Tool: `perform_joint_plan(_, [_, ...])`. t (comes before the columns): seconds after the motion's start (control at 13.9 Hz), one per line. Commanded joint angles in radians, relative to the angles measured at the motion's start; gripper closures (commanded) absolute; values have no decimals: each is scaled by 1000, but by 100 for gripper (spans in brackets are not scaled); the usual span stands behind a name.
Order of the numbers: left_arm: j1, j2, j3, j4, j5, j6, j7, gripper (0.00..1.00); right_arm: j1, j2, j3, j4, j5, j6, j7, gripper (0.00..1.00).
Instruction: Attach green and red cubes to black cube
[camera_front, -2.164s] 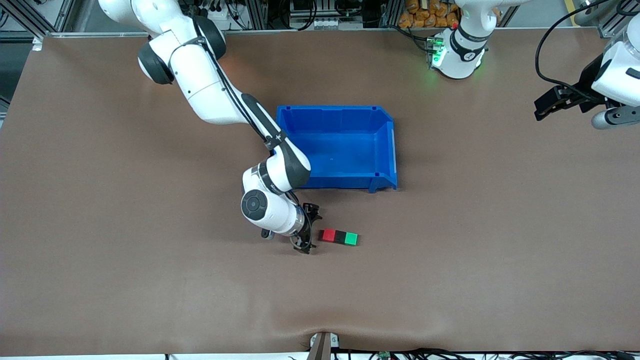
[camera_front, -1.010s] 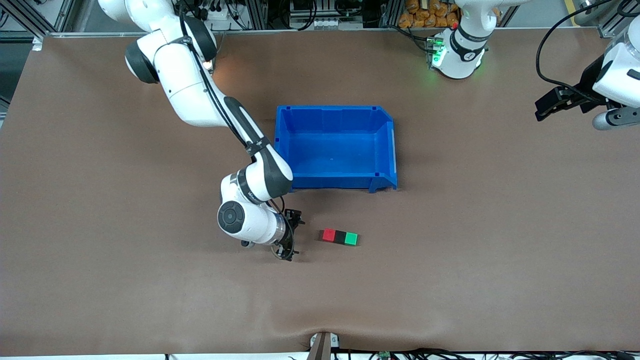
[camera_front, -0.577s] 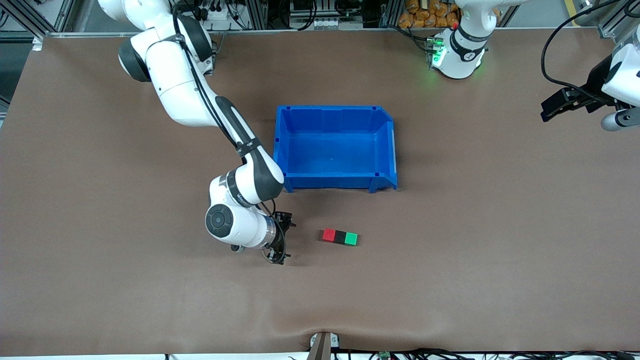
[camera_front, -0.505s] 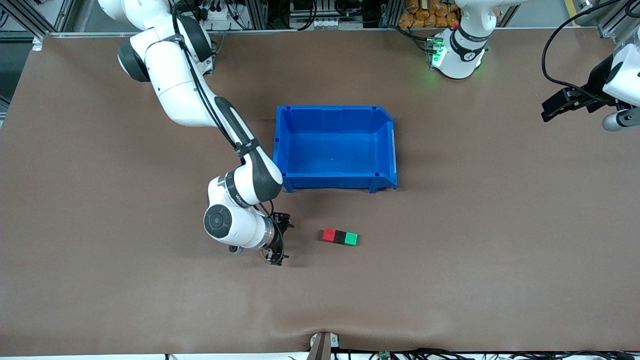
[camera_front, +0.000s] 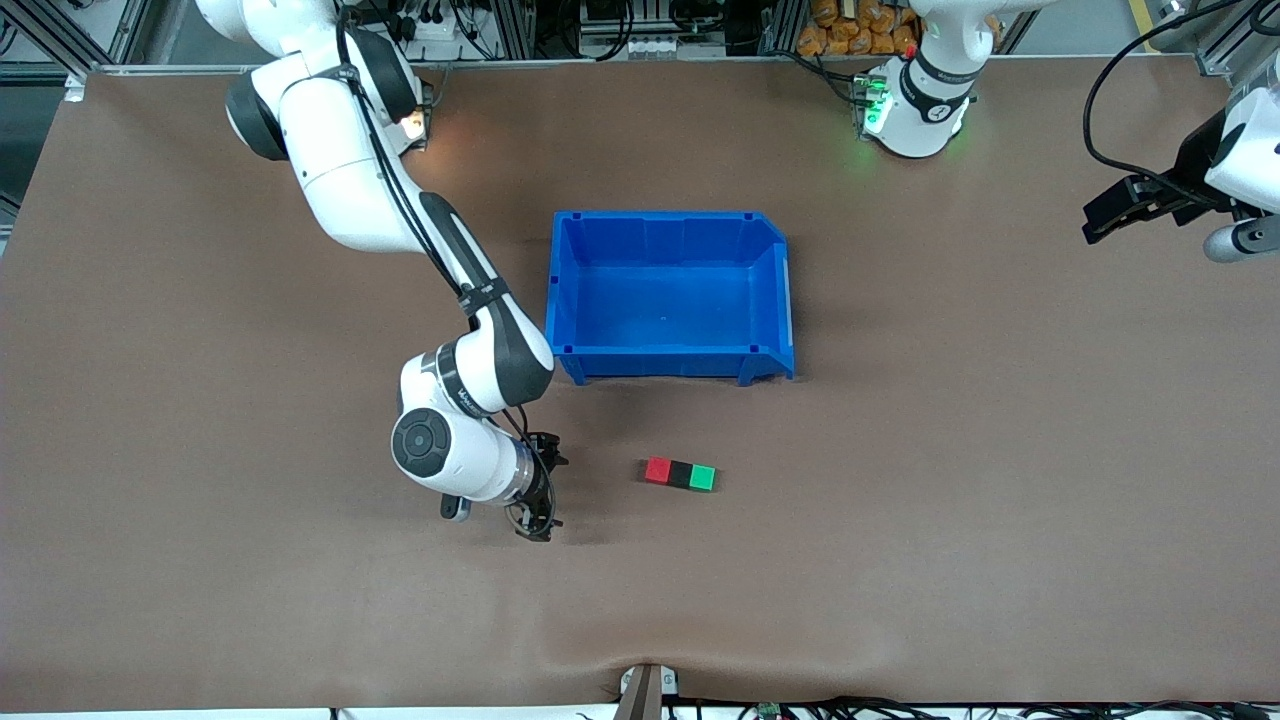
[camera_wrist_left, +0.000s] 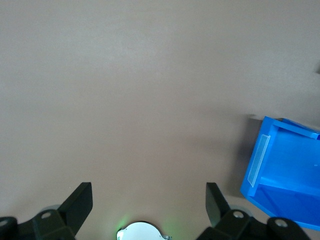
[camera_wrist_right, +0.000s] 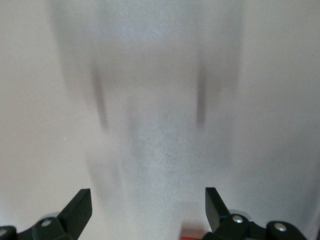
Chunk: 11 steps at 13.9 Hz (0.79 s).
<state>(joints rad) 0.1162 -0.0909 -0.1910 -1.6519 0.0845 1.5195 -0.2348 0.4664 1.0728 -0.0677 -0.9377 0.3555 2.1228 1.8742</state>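
Observation:
The red cube (camera_front: 657, 470), black cube (camera_front: 680, 474) and green cube (camera_front: 703, 478) lie in one touching row on the brown table, black in the middle, nearer the front camera than the blue bin. My right gripper (camera_front: 543, 495) is open and empty over bare table, a short way from the row's red end, toward the right arm's end of the table. In the right wrist view its fingers (camera_wrist_right: 76, 210) stand wide apart and a sliver of the red cube (camera_wrist_right: 192, 237) shows at the frame's edge. My left gripper (camera_front: 1105, 215) waits open over the left arm's end of the table.
The blue bin (camera_front: 780, 300) stands empty mid-table, and its corner shows in the left wrist view (camera_wrist_left: 285, 170). The left arm's base (camera_front: 915, 105) glows green at the table's back edge. A small clamp (camera_front: 645, 690) sits at the front edge.
My right gripper has drawn away from the red end of the cube row toward the right arm's end of the table, still open. The cubes have not moved.

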Motion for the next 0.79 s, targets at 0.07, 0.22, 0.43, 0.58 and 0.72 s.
perform_joint_plan(0.07, [8,2,-5,9,-14,-12,22,0,-37,-19,22,-16,-6,-27,-67,0])
perform_joint_plan(0.22, [10,2,-4,9,-14,-12,22,0,-35,-28,19,-16,-16,-96,-69,0])
perform_joint_plan(0.43, [8,2,-5,9,-14,-12,22,0,-43,-47,17,-16,-21,-159,-105,0])
perform_joint_plan(0.58, [8,2,-5,9,-14,-12,22,0,-49,-56,14,-16,-26,-217,-121,0])
perform_joint_plan(0.72, [10,2,-5,9,-14,-12,22,0,-81,-62,23,-16,-23,-225,-122,0])
